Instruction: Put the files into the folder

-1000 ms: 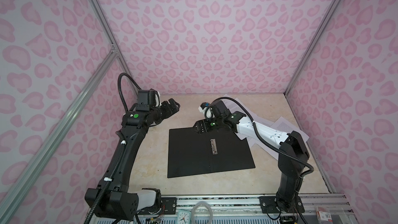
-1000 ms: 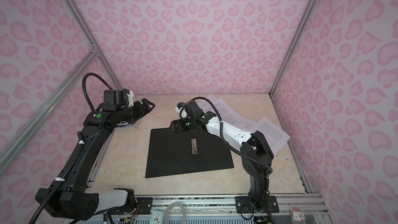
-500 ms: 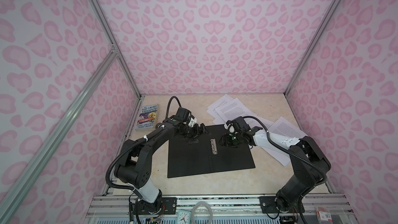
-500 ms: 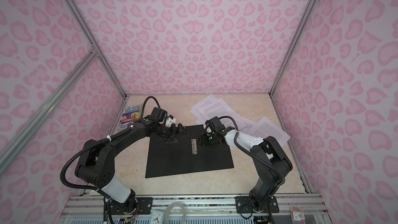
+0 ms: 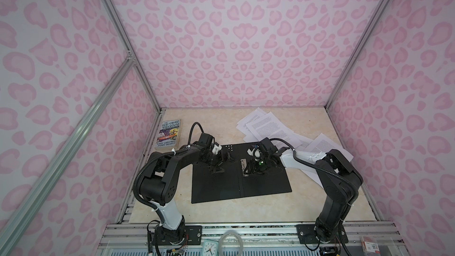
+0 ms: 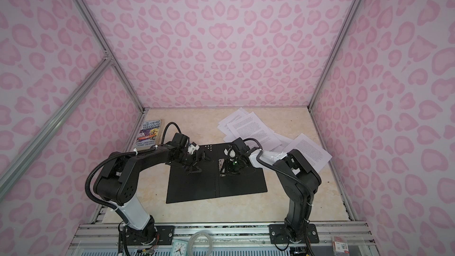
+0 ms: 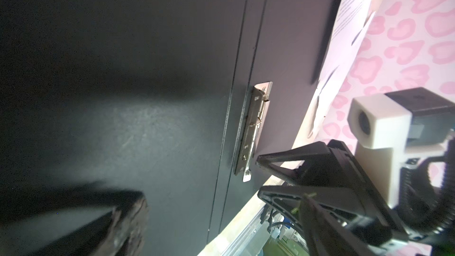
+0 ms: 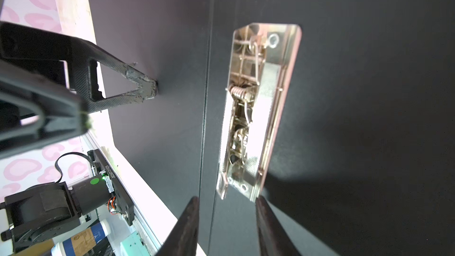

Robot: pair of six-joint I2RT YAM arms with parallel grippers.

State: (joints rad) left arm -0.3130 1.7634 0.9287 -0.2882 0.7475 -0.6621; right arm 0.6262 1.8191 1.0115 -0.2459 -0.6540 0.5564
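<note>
Beige tabletop [image 5: 221,214] carries the black folder [image 5: 221,185], lying open. Both arms fold low over it. Left gripper [image 5: 218,167], jaws spread wide, presses one fingertip [image 8: 147,89] on the cover. Right gripper [image 8: 226,200] straddles the metal clip's [image 8: 256,109] end, jaws narrowed; whether they pinch it, I cannot tell. Papers [image 5: 266,126] lie beyond both.

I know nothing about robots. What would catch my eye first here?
A black folder lies open at the centre, with the left arm and right arm bent over its metal clip. Printed white sheets are strewn at the back right, and pink heart-patterned walls surround everything.
</note>
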